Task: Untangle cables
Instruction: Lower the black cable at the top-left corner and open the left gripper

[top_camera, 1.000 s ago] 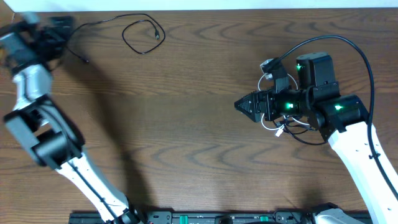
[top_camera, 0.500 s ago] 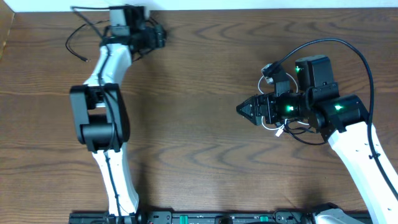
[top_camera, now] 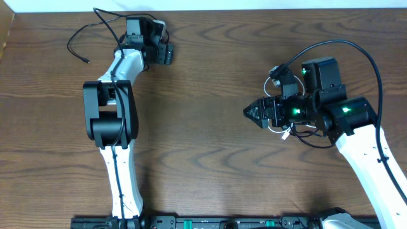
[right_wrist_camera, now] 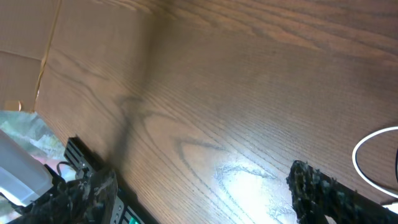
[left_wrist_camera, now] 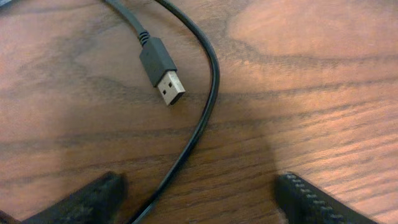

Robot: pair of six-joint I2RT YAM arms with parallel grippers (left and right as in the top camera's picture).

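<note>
Progress looks partial: one black cable (left_wrist_camera: 211, 81) lies alone at the far left of the surface (top_camera: 203, 76), its plug (left_wrist_camera: 163, 70) free, passing between the wide, empty left pincer (left_wrist_camera: 199, 190). By the right pincer (right_wrist_camera: 202, 183), also wide and empty, loops the white cable (right_wrist_camera: 356, 152). I cannot make out the third.

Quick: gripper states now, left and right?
Left gripper: open, black cable between its fingers, not gripped.
Right gripper: open, empty.
</note>
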